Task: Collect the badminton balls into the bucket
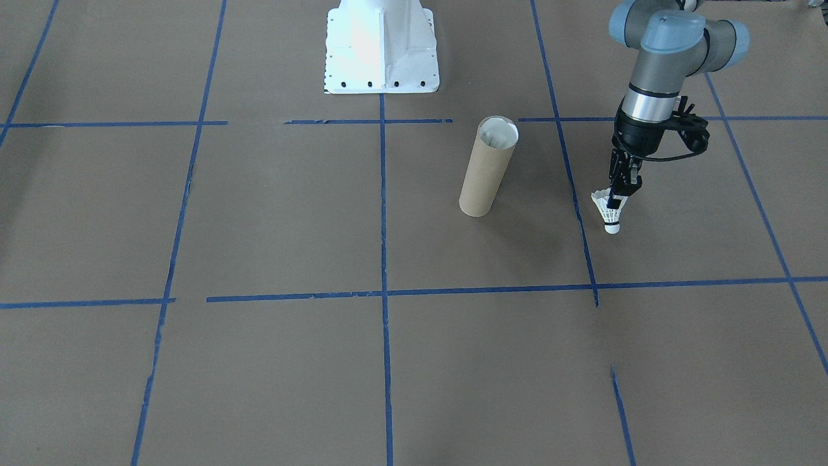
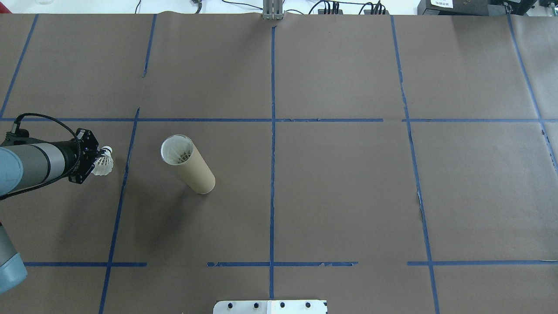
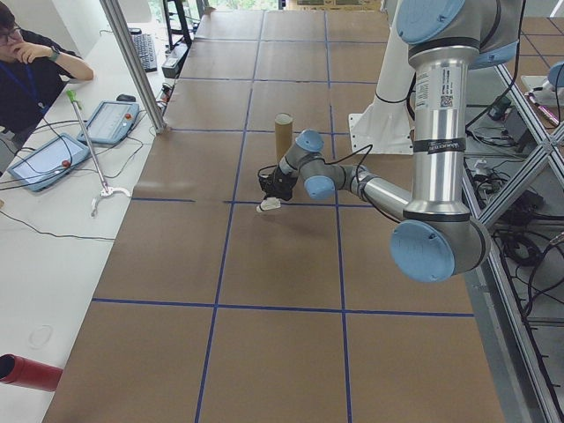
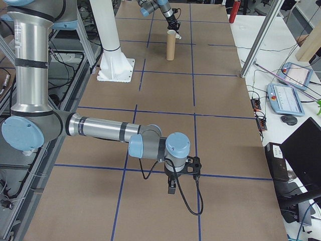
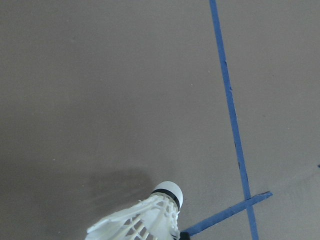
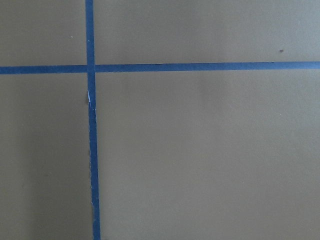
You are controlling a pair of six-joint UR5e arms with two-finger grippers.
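In the front-facing view, at the right of the picture, the left gripper (image 1: 620,193) is seen hanging above the brown paper table (image 1: 259,362), its black jaws clenched on the feather skirt of a shuttlecock (image 1: 609,211). The shuttlecock is held below the jaws, cork tip down and slightly tilted, the tip at or just above the paper. It is white, with a flared skirt, a thin black band and a rounded white tip. The brown cardboard tube (image 1: 486,169) stands upright to its left, apart from it, with white feathers visible inside its open mouth. The white robot base (image 1: 381,48) is seen at the top.

In the overhead view, the left gripper (image 2: 96,158) comes in from the left edge, and the shuttlecock (image 2: 103,163) is seen at its tip, gripped by the skirt. The tube (image 2: 187,163) stands to the right, beyond a blue tape line (image 2: 124,174), and at least one more shuttlecock (image 2: 178,153) is seen nested inside.

In the exterior left view, the near arm's gripper (image 3: 277,185) is seen holding the white shuttlecock (image 3: 270,204) low over the table, with the tube (image 3: 283,136) farther off. A seated person (image 3: 26,70) is at the far left.

In the exterior right view, the right gripper (image 4: 171,187) points down at bare paper, near in the scene, well apart from the tube (image 4: 171,45); whether its jaws are released or clenched cannot be told.

In the left wrist view, the shuttlecock (image 5: 145,217) fills the lower edge, tip toward the paper.

In the right wrist view, only paper and crossing blue tape (image 6: 91,125) are shown.
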